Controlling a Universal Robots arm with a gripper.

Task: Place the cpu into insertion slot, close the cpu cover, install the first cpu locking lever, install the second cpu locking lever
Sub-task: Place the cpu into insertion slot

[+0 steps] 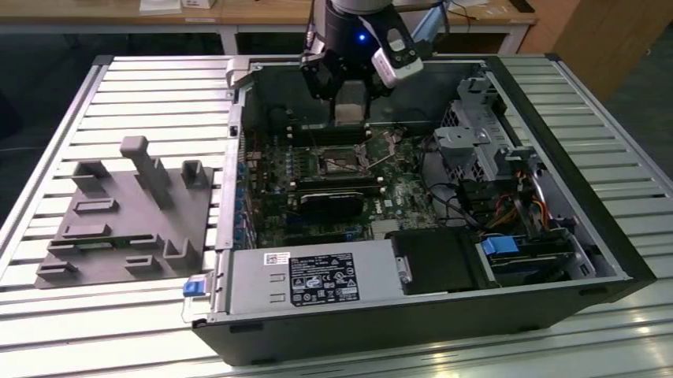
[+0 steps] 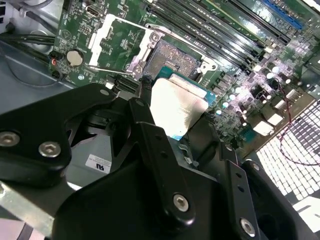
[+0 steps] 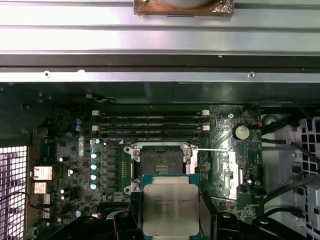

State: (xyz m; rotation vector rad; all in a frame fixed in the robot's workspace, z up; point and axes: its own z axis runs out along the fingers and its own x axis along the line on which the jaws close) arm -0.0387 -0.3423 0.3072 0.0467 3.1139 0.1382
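Hand (image 1: pixel 351 101), black and two-fingered, clamped on the flat square silver-grey cpu (image 3: pixel 171 207), holds it close over the dark-centred square insertion slot (image 3: pixel 161 162) of the green motherboard (image 3: pixel 70 150), unseated, the thin silver cpu cover (image 3: pixel 227 172) lying open alongside.

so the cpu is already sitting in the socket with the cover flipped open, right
Not quite. The cpu is not in the insertion slot: the gripper holds it clear of the slot, whose dark centre lies bare. The cpu cover is flipped open, as you said. The first wrist view shows this.
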